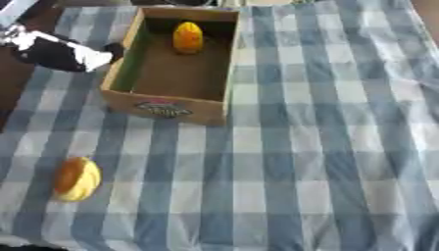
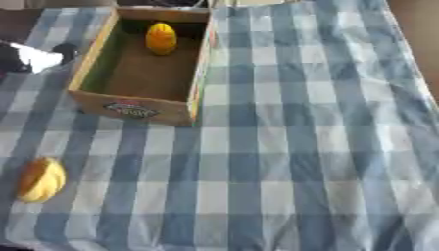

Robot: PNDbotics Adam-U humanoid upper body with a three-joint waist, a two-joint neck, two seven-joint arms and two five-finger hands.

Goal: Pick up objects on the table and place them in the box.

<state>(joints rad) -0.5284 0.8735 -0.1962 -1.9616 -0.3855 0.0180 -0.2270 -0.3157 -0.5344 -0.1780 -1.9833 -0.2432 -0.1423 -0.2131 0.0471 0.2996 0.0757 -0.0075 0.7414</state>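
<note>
On the checked-cloth bench (image 1: 326,147), a yellow-orange fruit (image 1: 77,179) lies near the front left, well apart from the cardboard box (image 1: 167,105), below the left hand (image 1: 60,51) beside the box; whether its fingers are curled cannot be told.

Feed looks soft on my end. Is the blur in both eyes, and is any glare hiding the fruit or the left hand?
Left eye view: soft all over, the label on the box unreadable; a bright patch washes out the left hand. Right eye view: equally soft, the same glare. Both yellow fruits, in the box and on the cloth, stay glare-free.
</note>
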